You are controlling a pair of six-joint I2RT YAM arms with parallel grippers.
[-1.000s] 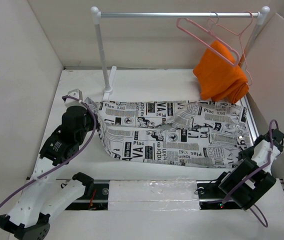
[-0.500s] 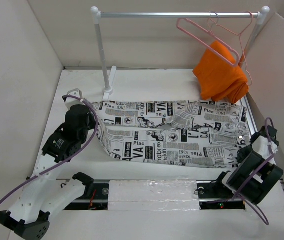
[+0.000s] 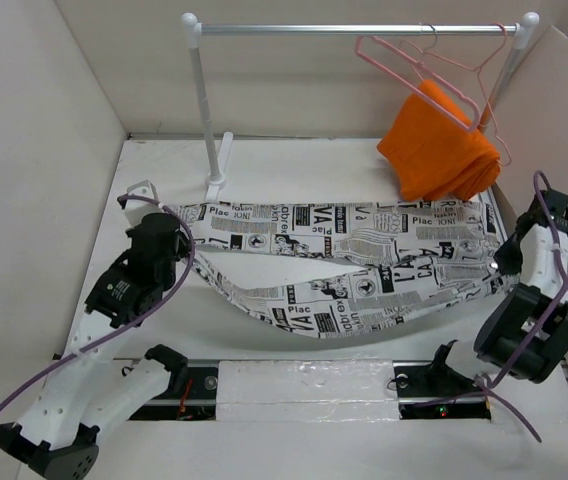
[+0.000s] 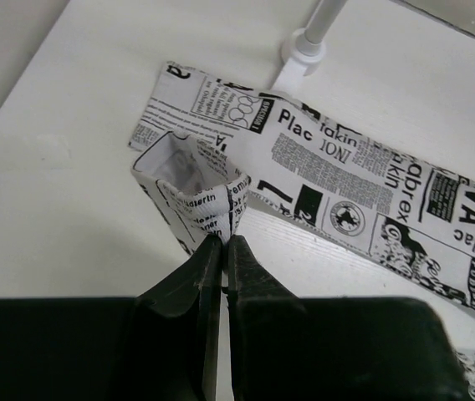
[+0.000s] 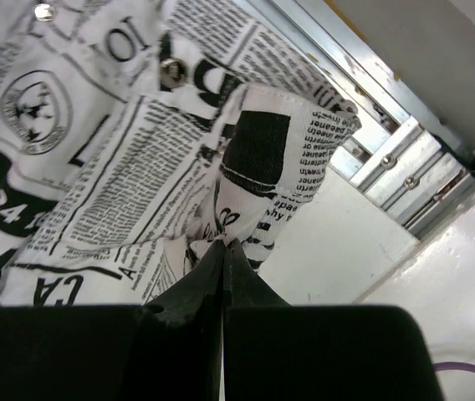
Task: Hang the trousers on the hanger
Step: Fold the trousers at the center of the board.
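The trousers [image 3: 349, 232], white with black newsprint, are held between my two grippers. The far leg lies flat on the table and the near leg sags in an arc toward the front. My left gripper [image 3: 171, 213] is shut on the hem end [image 4: 208, 205], its jaws pressed together at the fabric [image 4: 223, 240]. My right gripper [image 3: 502, 262] is shut on a bunched fold at the waist end [image 5: 263, 159], jaws together [image 5: 223, 243]. The pale pink hanger [image 3: 461, 62] hangs on the rail at the back right, far from both grippers.
A white rail [image 3: 354, 30] on a post [image 3: 202, 110] stands at the back. A redder hanger [image 3: 394, 62] holds an orange cloth [image 3: 439, 145] there. A metal track [image 5: 388, 159] runs along the right wall. White walls close in on both sides.
The right gripper has pulled its end of the trousers up and away from the left gripper. The right gripper moved back along the right wall. The near leg went from lying flat to hanging stretched, drooping.
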